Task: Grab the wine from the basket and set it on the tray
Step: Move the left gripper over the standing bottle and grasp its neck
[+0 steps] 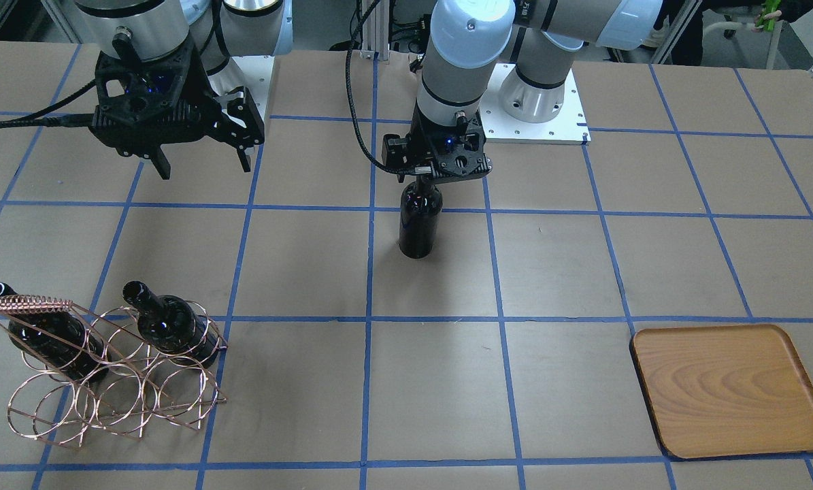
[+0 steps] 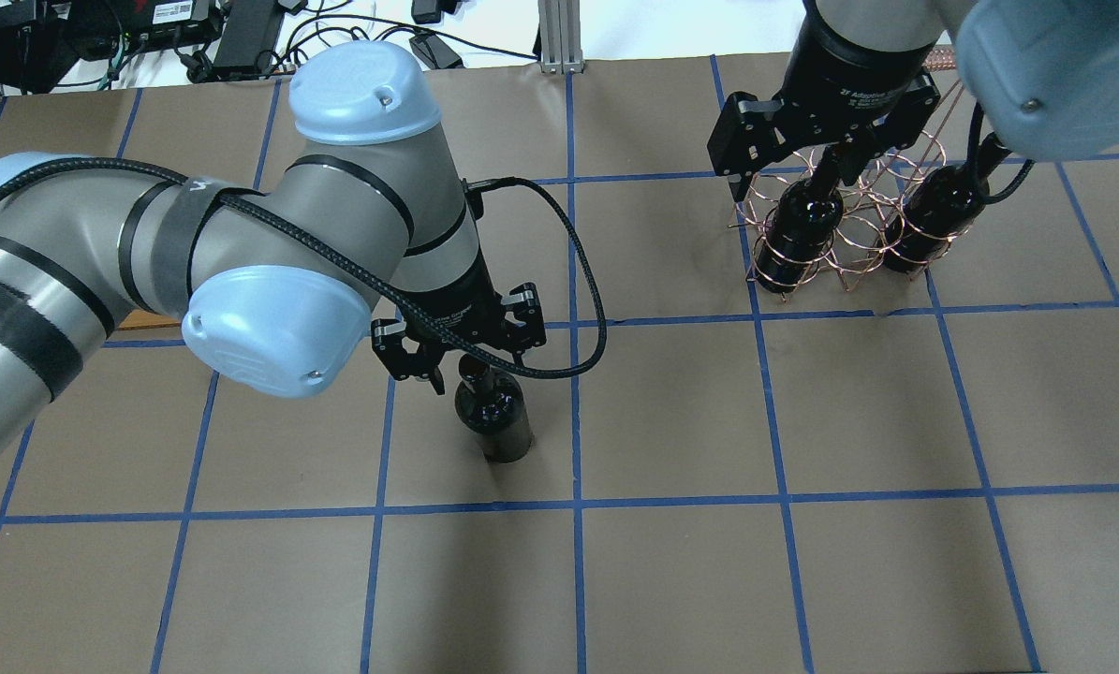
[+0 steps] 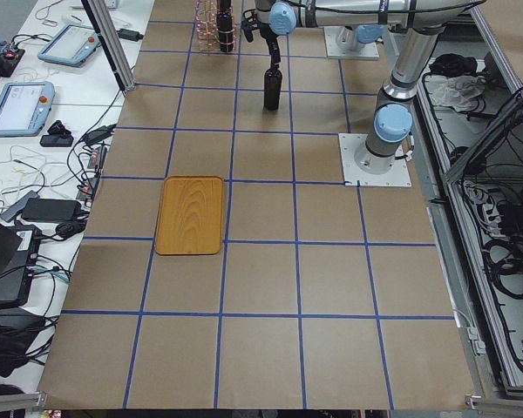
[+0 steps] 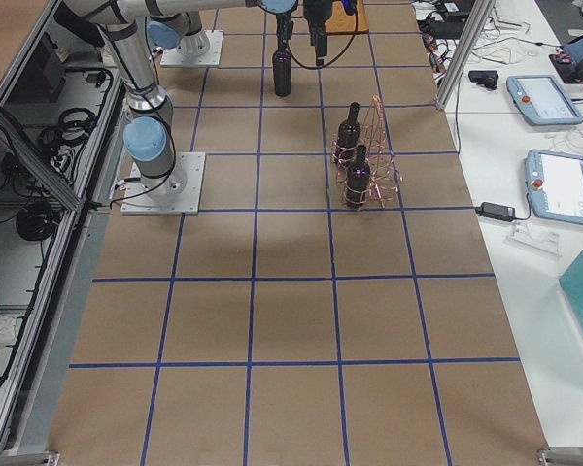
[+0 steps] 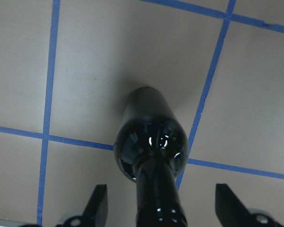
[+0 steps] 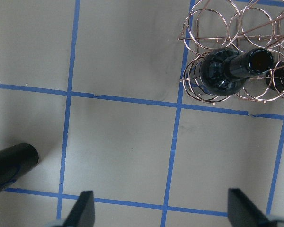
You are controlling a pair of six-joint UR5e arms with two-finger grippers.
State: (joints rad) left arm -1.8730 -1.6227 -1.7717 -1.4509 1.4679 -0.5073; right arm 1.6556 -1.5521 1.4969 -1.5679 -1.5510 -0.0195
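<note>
One dark wine bottle stands upright on the table, apart from the basket. My left gripper is open, with its fingers on either side of the bottle's neck and a gap on each side in the left wrist view. The copper wire basket holds two more bottles. My right gripper is open and empty, held high above the table on the robot's side of the basket. The wooden tray lies empty, far from both grippers.
The table is brown paper marked with a blue tape grid. The arms' white base plates sit at the robot's edge. Operator desks with pendants line the far side.
</note>
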